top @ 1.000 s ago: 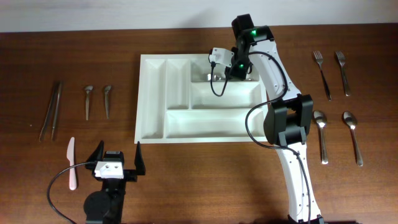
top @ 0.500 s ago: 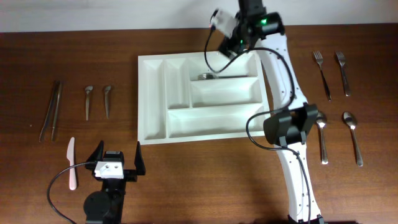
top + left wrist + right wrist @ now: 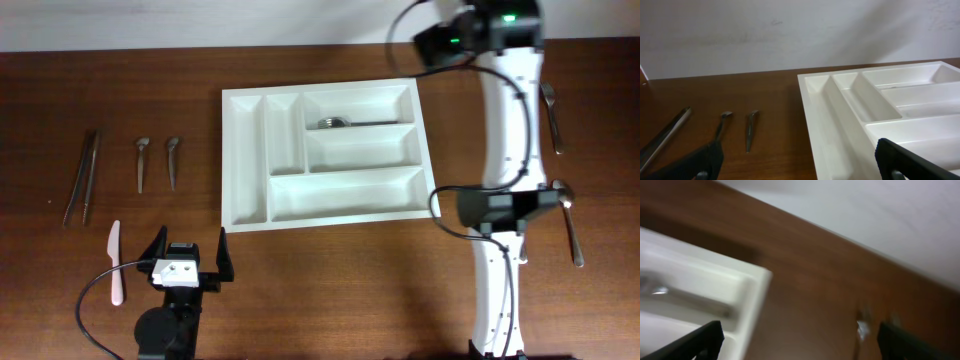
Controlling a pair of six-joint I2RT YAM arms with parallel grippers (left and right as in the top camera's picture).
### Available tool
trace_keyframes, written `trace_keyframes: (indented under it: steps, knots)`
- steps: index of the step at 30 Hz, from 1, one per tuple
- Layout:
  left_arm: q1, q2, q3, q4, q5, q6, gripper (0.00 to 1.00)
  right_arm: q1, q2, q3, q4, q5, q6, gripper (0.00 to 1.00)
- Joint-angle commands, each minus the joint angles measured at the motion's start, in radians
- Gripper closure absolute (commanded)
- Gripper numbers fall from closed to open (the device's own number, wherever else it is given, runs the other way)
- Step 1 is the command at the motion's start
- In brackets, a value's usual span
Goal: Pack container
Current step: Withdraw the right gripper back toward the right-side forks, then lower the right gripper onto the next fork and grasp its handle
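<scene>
- One container (image 3: 345,192), a white five-compartment tray, is set flat at table centre; a metal utensil (image 3: 340,123) is seen in its top long compartment
- Judged light, stiff, slippery; best taken by a rim wall
- Right gripper (image 3: 800,340) is held raised past its far right corner, jaws wide, empty
- Left gripper (image 3: 190,247) is parked near the front edge, jaws spread, empty
</scene>
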Motion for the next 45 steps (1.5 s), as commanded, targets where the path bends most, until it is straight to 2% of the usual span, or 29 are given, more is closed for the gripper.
trace_keyframes:
  steps: [1, 6, 8, 14, 19, 26, 30, 32, 45]
  knots:
    - [0.005, -0.008, -0.002, -0.004, 0.004, -0.006, 0.01, -0.11, -0.064, 0.013, -0.07, 0.109, 0.152, 0.01]
    - [0.005, -0.008, -0.002, -0.004, 0.004, -0.006, 0.01, -0.2, -0.064, 0.013, -0.173, 0.033, 0.153, 0.01]
    - [0.005, -0.008, -0.002, -0.004, 0.004, -0.006, 0.01, -0.229, -0.055, 0.004, -0.166, 0.034, 0.151, 0.02]
    - [0.005, -0.008, -0.002, -0.004, 0.004, -0.006, 0.01, -0.321, -0.019, -0.101, -0.081, 0.015, 0.01, 0.01]
    - [0.005, -0.008, -0.002, -0.004, 0.004, -0.006, 0.01, -0.363, -0.012, -0.287, 0.017, 0.01, 0.015, 0.01]
    - [0.005, -0.008, -0.002, -0.004, 0.004, -0.006, 0.01, -0.361, 0.001, -0.515, 0.193, -0.099, 0.003, 0.01]
    - [0.005, -0.008, -0.002, -0.004, 0.004, -0.006, 0.01, -0.361, 0.002, -0.597, 0.237, -0.147, -0.069, 0.01]
    - [0.005, -0.008, -0.002, -0.004, 0.004, -0.006, 0.01, -0.361, 0.004, -0.62, 0.25, -0.134, -0.103, 0.01]
    - [0.005, -0.008, -0.002, -0.004, 0.004, -0.006, 0.01, -0.362, 0.101, -0.625, 0.28, -0.09, -0.099, 0.01]
